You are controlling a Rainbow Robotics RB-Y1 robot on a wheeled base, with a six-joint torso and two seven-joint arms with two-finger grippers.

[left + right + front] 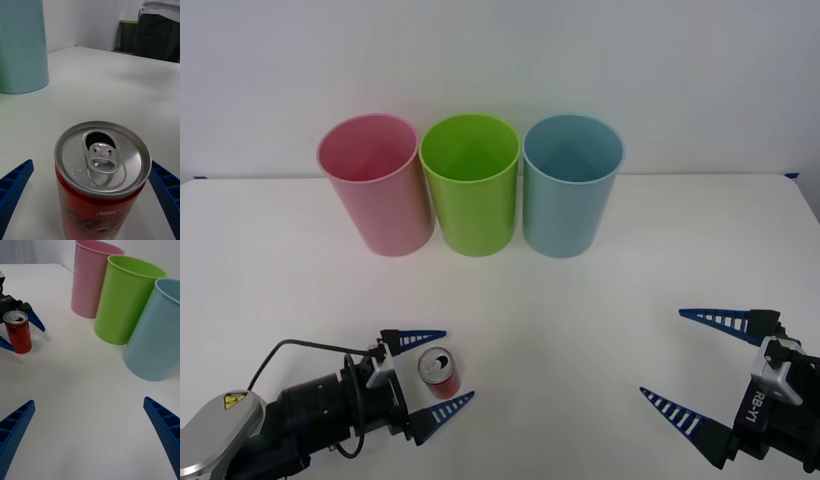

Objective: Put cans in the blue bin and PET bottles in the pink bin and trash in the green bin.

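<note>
A small red can [439, 373] [17, 332] [102, 176] with a silver opened top stands upright on the white table near the front left. My left gripper [434, 375] is open with one blue finger on each side of the can, not touching it. The pink bin [375, 183] [93, 277], green bin [470, 182] [125, 300] and blue bin [571, 184] [157, 337] [22, 45] stand in a row at the back, pink leftmost. My right gripper [690, 368] [90, 435] is open at the front right, over bare table. No PET bottles or trash are in view.
The white table [580, 320] stretches wide between the can and the bins. A wall rises just behind the bins. A black cable [300, 346] loops off the left arm.
</note>
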